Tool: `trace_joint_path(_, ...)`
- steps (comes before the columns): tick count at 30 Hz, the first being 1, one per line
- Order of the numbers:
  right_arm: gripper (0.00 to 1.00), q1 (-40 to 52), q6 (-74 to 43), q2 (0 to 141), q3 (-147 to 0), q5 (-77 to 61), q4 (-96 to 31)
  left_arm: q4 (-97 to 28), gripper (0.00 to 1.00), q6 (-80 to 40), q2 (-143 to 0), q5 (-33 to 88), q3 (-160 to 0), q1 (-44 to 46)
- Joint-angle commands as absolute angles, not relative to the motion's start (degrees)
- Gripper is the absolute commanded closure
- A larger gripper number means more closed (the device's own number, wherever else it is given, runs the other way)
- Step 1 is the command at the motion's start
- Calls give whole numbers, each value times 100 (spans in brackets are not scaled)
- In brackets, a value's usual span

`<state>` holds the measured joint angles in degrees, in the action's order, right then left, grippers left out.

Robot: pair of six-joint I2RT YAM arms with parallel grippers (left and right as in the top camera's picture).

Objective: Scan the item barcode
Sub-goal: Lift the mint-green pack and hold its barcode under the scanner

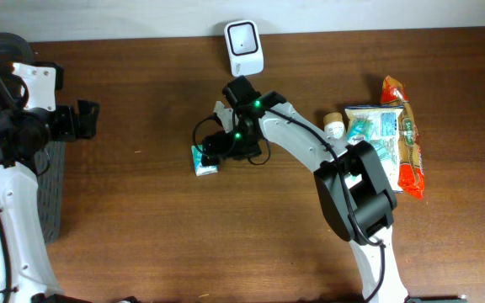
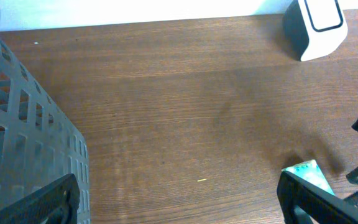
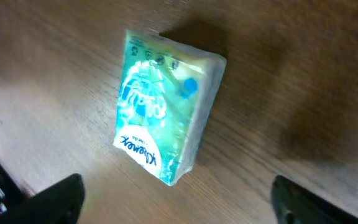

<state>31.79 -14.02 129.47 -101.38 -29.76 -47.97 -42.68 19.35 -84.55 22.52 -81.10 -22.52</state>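
- The tissue pack (image 3: 163,106) lies flat on the wooden table (image 1: 141,236), printed face up. It is at about 7 o'clock from the white scanner (image 1: 244,46) and apart from it.
- The right gripper (image 3: 182,202) hangs over the pack with its fingers spread wide and clear of it, so the pack is not held.
- The left gripper (image 1: 87,118) is also wide and empty, off at 9 o'clock beside the dark basket (image 1: 53,194).
- The pack looks light and soft, tissue in thin glossy film, so it likely squashes under a pinch and may slide.
- The best hold, I judge, is a gentle squeeze across the two long edges near the middle.
- No barcode shows on the upper face. It is probably underneath, though the blurred wrist view cannot settle that.
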Motion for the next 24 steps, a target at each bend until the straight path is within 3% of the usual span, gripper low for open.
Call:
trace_joint_path(1,15,3321,-2351,12805,-10047,-2397,-4751,-4259,1,2003,-8433,2314,-8103,-2268)
trace_joint_path(8,48,3562,-2600,12875,-9614,-2180,-3999,-4259,1,2005,-8433,2314,-8103,-2268)
trace_joint_path(11,76,3579,-2606,12908,-9500,-2180,-3765,-4259,1,2005,-8433,2314,-8103,-2268)
trace_joint_path(14,96,3601,-2755,12908,-9268,-2178,-3568,-4257,1,2005,-8431,2314,-8103,-2268)
trace_joint_path(18,96,3559,-2661,12862,-9253,-2574,-3575,-4257,1,2003,-8431,2314,-8103,-2268)
trace_joint_path(24,96,2834,-1817,11900,-9255,-5975,-3590,-4259,1,2005,-8433,2314,-8103,-2268)
